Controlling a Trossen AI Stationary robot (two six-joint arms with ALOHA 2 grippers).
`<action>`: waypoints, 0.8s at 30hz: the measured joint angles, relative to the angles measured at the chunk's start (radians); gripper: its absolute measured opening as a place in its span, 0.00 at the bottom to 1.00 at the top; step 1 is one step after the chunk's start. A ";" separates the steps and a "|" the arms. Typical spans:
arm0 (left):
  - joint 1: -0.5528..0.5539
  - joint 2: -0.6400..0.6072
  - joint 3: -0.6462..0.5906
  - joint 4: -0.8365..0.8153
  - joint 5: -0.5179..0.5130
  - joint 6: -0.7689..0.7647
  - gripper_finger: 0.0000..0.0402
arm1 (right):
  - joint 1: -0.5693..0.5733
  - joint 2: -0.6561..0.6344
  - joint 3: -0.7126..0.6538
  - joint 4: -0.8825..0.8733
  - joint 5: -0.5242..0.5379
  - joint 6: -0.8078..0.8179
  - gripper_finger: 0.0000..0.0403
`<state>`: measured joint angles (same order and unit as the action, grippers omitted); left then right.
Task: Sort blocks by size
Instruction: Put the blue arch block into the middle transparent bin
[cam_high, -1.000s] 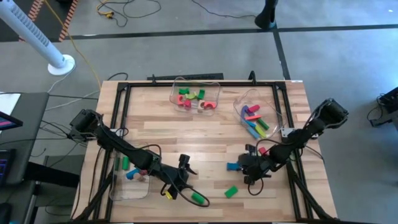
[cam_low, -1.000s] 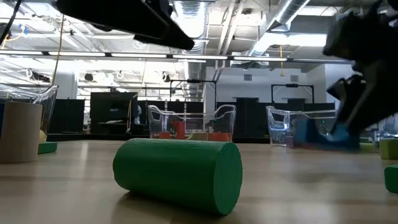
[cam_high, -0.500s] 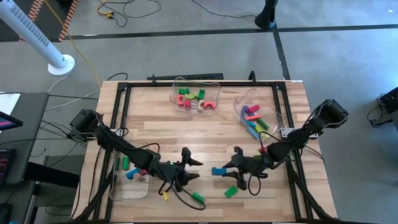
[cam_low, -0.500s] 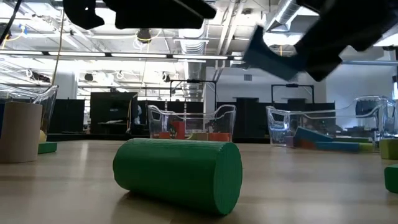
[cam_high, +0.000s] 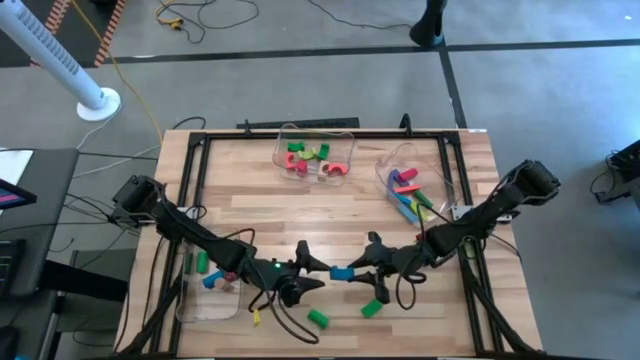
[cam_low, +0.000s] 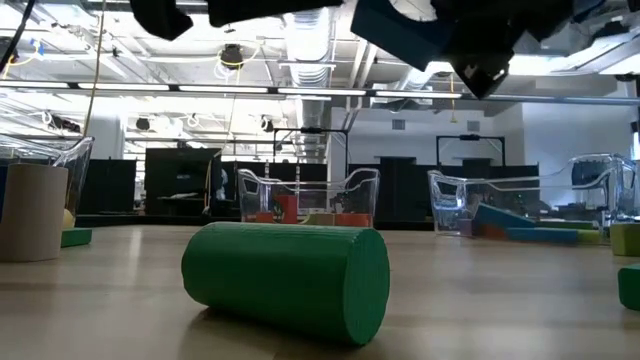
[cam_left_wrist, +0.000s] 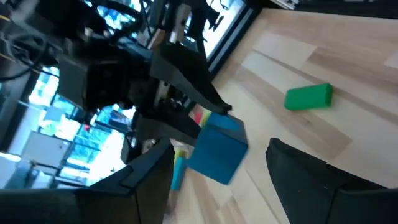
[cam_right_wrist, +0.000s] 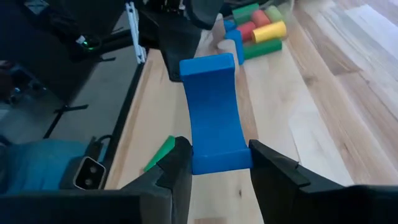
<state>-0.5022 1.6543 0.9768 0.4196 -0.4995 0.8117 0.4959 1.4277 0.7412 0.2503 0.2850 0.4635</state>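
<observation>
Bench (cam_high: 340, 215): pale wooden top inside a black frame, seen from straight above; both arms reach in from its side edges and meet near 6 o'clock.
Left arm: enters from 9 o'clock and ends just left of centre; the left gripper (cam_high: 308, 271) has its jaws spread wide and empty, pointed at the blue block.
Right arm: enters from 3 o'clock; the right gripper (cam_high: 362, 264) has its jaws clenched on one end of the blue block.
Bins: one clear bin (cam_high: 318, 157) at 12 o'clock with red, pink and green pieces, a second (cam_high: 412, 183) at 2 o'clock with long bars, a third (cam_high: 207, 284) at 8 o'clock.
Green cylinder (cam_low: 286, 277): lies on its side on the bench, loose, toward 6 o'clock.
Blue block (cam_high: 341, 273): held above the bench between the two grippers, near the centre at 6 o'clock; its free end points into the gap of the left jaws (cam_left_wrist: 216, 147).
Small green blocks: one (cam_high: 318, 318) and another (cam_high: 371, 308) lie loose below the grippers.
Step (judgement): a hand-over from right to left appears under way.
Risk (judgement): if the right jaws let go before the left jaws close, the block drops and may roll among the loose pieces; a skewed approach could knock it sideways out of the shallow end-grip.
</observation>
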 joint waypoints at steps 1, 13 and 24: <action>0.004 0.000 0.000 0.008 0.004 0.012 0.61 | -0.004 0.000 0.003 0.000 -0.009 -0.002 0.41; 0.032 0.000 0.000 0.025 0.076 0.070 0.61 | -0.030 0.000 0.033 0.001 -0.031 -0.027 0.41; 0.050 0.000 0.000 0.059 0.071 0.104 0.61 | -0.071 0.000 0.036 0.052 -0.082 -0.027 0.41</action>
<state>-0.4526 1.6539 0.9771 0.4782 -0.4285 0.9158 0.4253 1.4277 0.7769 0.3023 0.2031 0.4366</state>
